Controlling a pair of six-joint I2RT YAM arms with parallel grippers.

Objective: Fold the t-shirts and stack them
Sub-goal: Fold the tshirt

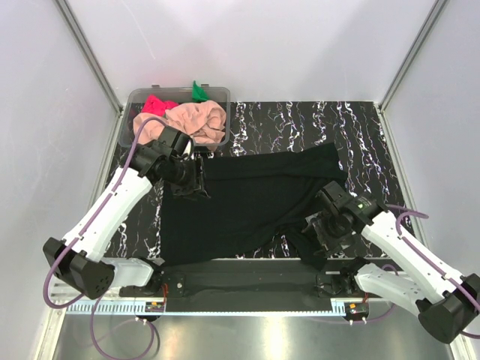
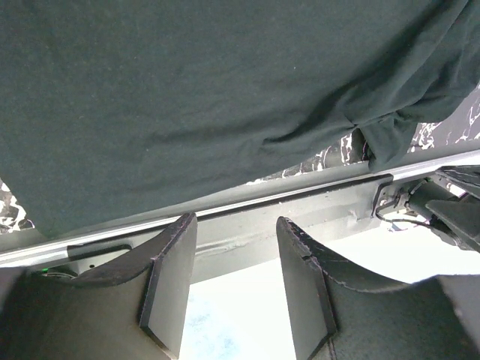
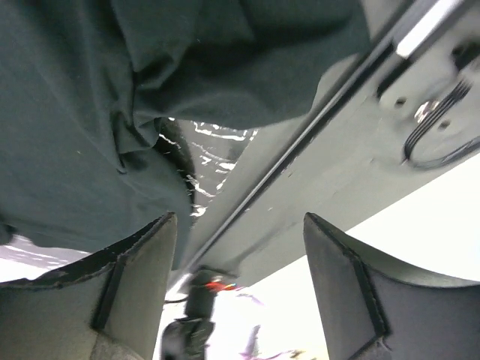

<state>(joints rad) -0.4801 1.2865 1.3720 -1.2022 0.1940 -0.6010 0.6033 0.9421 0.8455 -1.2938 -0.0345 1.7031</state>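
Top view: the black t-shirt (image 1: 247, 202) is spread over the counter (image 1: 300, 120), but skewed. Its near hem lies right by the front rail. The peach-pink t-shirt (image 1: 196, 120), pink-red t-shirt (image 1: 156, 103) and green t-shirt (image 1: 198, 91) are heaped in the tub (image 1: 133, 101) at the far left.

Left wrist view: the left tool (image 2: 236, 225) is spread, with nothing between its fingers, looking across flat black cloth. If it pinches only the top layer, I'd guess the fold drags crooked.

Right wrist view: the right tool (image 3: 240, 221) gapes wide and is empty too, right next to a bunched-up sleeve. If it grabs that lump instead of a clean edge, the wrinkle probably gets folded in. A tug could also pull the hem off the counter.
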